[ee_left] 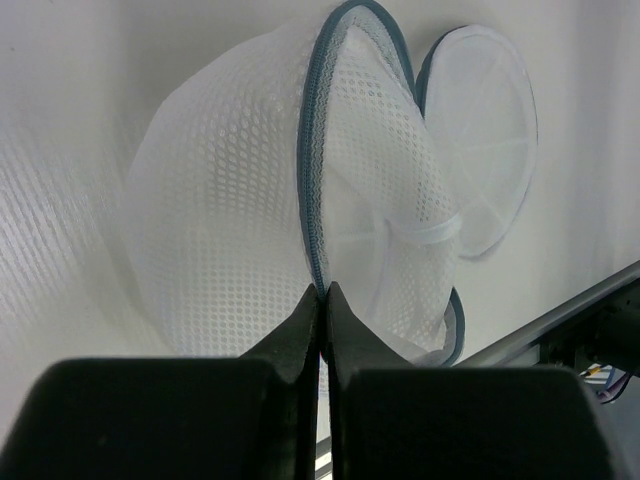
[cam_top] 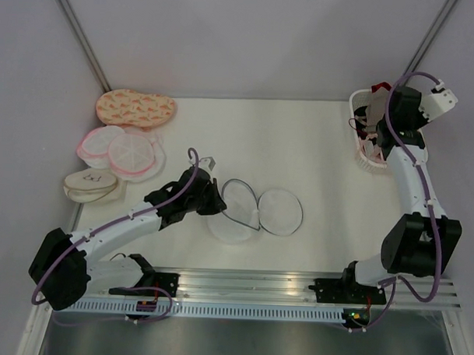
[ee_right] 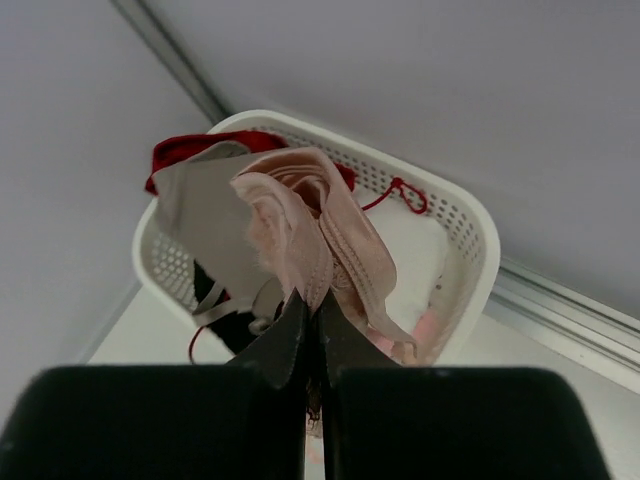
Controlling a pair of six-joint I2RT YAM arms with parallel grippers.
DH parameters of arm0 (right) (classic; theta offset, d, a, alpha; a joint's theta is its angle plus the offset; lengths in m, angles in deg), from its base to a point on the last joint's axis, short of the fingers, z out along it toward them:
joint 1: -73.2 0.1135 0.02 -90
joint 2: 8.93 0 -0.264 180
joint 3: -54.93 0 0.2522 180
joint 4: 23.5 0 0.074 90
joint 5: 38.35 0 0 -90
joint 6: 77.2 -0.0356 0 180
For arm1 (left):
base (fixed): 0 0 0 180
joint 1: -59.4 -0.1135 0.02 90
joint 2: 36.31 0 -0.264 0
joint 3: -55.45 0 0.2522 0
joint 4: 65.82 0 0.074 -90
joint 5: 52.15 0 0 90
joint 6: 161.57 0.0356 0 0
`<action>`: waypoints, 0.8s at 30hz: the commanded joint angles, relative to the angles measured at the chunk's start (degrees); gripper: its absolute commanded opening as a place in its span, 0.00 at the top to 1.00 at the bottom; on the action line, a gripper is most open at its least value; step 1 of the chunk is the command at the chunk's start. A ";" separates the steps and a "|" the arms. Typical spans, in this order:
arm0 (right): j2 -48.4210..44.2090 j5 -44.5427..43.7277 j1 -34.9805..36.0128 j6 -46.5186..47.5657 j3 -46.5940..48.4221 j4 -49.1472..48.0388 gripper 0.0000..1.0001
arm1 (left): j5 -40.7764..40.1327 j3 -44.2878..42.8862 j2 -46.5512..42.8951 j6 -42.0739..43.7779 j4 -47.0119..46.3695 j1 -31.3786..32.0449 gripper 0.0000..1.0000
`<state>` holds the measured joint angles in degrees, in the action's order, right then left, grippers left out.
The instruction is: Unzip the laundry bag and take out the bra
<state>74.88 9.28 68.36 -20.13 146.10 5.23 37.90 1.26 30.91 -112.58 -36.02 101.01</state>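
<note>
The laundry bag [cam_top: 255, 212] lies unzipped in the middle of the table, its two white mesh halves spread apart. My left gripper [cam_top: 215, 202] is shut on the blue-grey zipper rim [ee_left: 312, 180] of the left half, which stands lifted on edge. In the left wrist view the gripper [ee_left: 322, 292] pinches that rim and the bag [ee_left: 220, 200] shows nothing inside. At the back right, my right gripper [ee_right: 312, 298] is shut on the pale pink bra [ee_right: 310, 215], which hangs over the white basket [ee_right: 470, 235].
The basket [cam_top: 361, 154] holds red, grey-brown, black and white garments. At the back left lie an orange patterned oval case [cam_top: 136, 108], pink-rimmed round mesh cases [cam_top: 121, 150] and a beige case [cam_top: 90, 185]. A metal rail [cam_top: 256, 291] runs along the near edge.
</note>
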 commanded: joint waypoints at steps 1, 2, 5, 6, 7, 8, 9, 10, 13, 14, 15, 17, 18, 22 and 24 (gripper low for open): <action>2.75 -0.62 -4.38 -3.11 1.87 -7.38 1.00 | -0.32 1.05 -2.88 -2.67 -0.12 0.14 0.98; 3.89 0.17 -5.08 -2.93 2.22 -8.10 0.99 | -0.32 1.05 -3.06 -2.58 0.14 0.14 0.98; 9.94 2.99 -7.28 -3.46 7.83 -7.31 1.00 | -0.32 0.87 -3.67 -2.93 1.45 0.14 0.98; 11.27 3.95 -7.81 -3.55 10.54 -7.23 1.00 | -0.32 0.87 -3.85 -2.93 1.63 0.14 0.98; 13.46 4.83 -8.08 -3.63 11.35 -9.05 1.00 | 1.07 0.96 -4.11 -3.10 1.89 0.14 0.98; 14.27 6.32 -8.51 -3.90 11.80 -10.55 1.00 | 1.26 1.05 -4.72 -3.28 2.16 0.14 0.98; 15.06 9.47 -9.48 -4.25 12.67 -11.70 0.99 | 1.35 1.31 -4.99 -3.63 2.42 0.14 0.98; 16.89 10.98 -10.01 -5.03 13.46 -13.28 1.00 | 1.35 1.31 -5.34 -3.72 2.77 0.14 0.98; 21.55 14.49 -11.59 -6.10 19.26 -13.47 1.00 | 0.30 1.31 -6.92 -4.34 4.44 0.14 0.98; 22.88 14.42 -11.77 -6.18 21.10 -13.12 1.00 | 0.21 1.31 -7.28 -4.42 4.88 0.14 0.98; 24.19 14.42 -11.86 -6.27 24.43 -12.85 0.99 | 0.21 1.31 -8.06 -4.60 5.49 0.14 0.98; 28.15 15.56 -11.94 -5.92 29.09 -11.54 0.99 | 0.12 1.05 -8.51 -4.77 6.11 0.14 0.98; 29.73 16.26 -11.95 -5.83 30.51 -10.84 1.00 | 0.21 0.96 -8.86 -4.86 6.29 0.14 0.98; 34.13 17.50 -11.95 -7.06 30.89 -6.44 0.99 | -1.64 1.22 -10.18 -5.48 6.99 0.14 0.98; 34.40 17.15 -11.95 -8.29 28.16 -5.21 0.91 | -1.64 1.14 -10.35 -5.48 6.99 0.14 0.98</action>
<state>107.81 25.02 56.25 -26.12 175.61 -2.84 37.66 2.47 21.95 -116.08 -29.53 101.01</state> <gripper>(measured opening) 0.050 0.025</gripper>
